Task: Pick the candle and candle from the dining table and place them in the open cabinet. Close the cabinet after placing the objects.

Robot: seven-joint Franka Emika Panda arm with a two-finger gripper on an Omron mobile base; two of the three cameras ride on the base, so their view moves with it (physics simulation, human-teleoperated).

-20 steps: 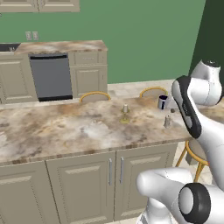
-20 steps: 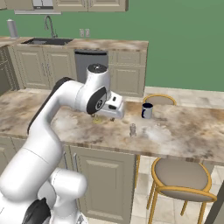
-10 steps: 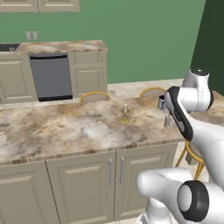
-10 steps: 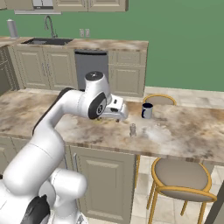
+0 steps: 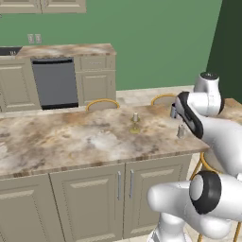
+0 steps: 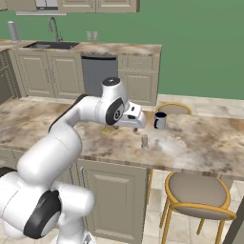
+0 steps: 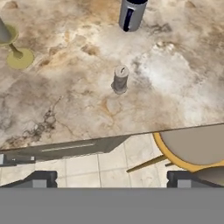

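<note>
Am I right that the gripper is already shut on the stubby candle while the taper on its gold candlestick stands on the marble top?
Not quite: in the hand view the gripper is open and well clear of the stubby candle, which stands free on the marble top. The taper does stand there.

No readable text, label, brand, number or sign was visible anywhere. The table (image 5: 71,142) top showed marble mottling only, no print. The stubby candle (image 7: 120,79) was blank on its side. The dark mug (image 7: 132,14) beyond the stubby candle carried no legible mark; the blue part on it was its handle. The candlestick (image 7: 17,54) off to the side of the stubby candle had no engraving visible. The dishwasher (image 5: 56,83) front behind the table was plain, with no badge readable.
</note>
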